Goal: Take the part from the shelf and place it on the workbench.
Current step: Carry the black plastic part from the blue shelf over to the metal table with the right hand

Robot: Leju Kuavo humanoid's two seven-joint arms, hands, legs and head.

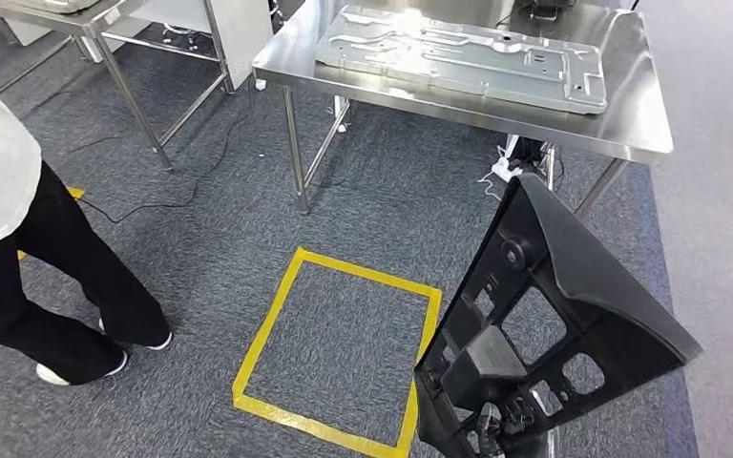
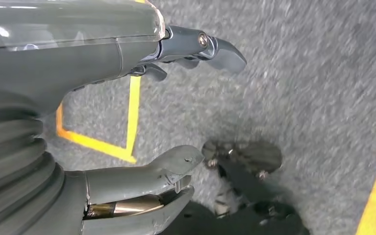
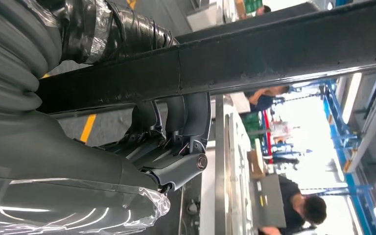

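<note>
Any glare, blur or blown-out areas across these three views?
Head view: sharp, ceiling glare on the steel workbench beside the grey stamped metal panel. Left wrist view: grey carpet motion-blurred. Right wrist view: background windows blown out, black plastic part dark against them.

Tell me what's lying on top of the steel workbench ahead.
A flat grey stamped-metal panel lies along the shiny steel workbench, with dark cabling at the far edge. The black plastic frame part in the right hand stands in front, hiding only floor, not the tabletop.

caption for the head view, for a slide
Black part carried toward steel workbench holding a metal panel; person beside yellow floor square.
</note>
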